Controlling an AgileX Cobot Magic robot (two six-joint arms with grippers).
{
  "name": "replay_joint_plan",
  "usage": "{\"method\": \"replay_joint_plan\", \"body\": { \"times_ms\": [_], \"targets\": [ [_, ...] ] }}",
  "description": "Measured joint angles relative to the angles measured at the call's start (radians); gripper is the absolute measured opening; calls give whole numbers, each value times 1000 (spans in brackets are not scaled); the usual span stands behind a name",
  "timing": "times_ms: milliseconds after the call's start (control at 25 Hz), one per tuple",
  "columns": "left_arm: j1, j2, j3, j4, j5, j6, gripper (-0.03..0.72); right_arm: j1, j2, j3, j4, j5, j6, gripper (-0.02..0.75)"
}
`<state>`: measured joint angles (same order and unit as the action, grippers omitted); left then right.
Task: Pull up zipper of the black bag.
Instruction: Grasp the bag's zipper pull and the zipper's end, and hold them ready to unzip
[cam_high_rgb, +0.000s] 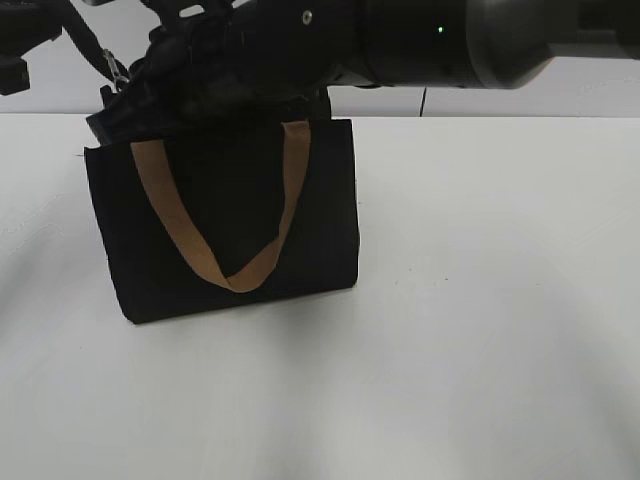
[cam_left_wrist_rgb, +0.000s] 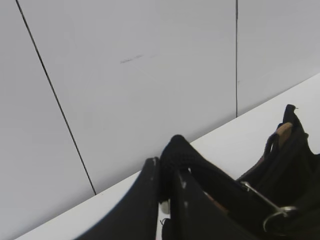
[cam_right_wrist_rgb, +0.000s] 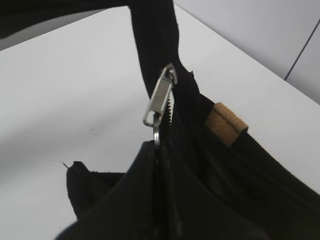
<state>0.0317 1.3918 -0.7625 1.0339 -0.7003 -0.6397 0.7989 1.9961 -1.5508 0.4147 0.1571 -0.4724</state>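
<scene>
The black bag (cam_high_rgb: 225, 225) stands upright on the white table, with a tan strap handle (cam_high_rgb: 215, 262) hanging down its front. The silver zipper pull (cam_right_wrist_rgb: 159, 102) sits at the bag's left top end and also shows in the exterior view (cam_high_rgb: 113, 68). My right gripper (cam_right_wrist_rgb: 157, 147) reaches across the bag's top and is shut on the pull's lower end. My left gripper (cam_left_wrist_rgb: 166, 172) is shut on the black fabric end of the zipper track (cam_left_wrist_rgb: 175, 147). That strip runs up taut from the pull (cam_right_wrist_rgb: 150, 40).
The white table (cam_high_rgb: 480, 300) stretches wide to the right of and in front of the bag. A white panelled wall (cam_left_wrist_rgb: 140, 75) stands close behind. The right arm's bulky body (cam_high_rgb: 450, 40) spans the top of the exterior view.
</scene>
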Motion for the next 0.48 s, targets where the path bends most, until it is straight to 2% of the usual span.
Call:
{"method": "replay_joint_plan", "body": {
  "times_ms": [280, 480],
  "targets": [
    [0, 0, 0, 0, 0, 0, 15, 0, 0, 0, 0, 1, 0, -7],
    [0, 0, 0, 0, 0, 0, 15, 0, 0, 0, 0, -5, 0, 42]
  ]
}}
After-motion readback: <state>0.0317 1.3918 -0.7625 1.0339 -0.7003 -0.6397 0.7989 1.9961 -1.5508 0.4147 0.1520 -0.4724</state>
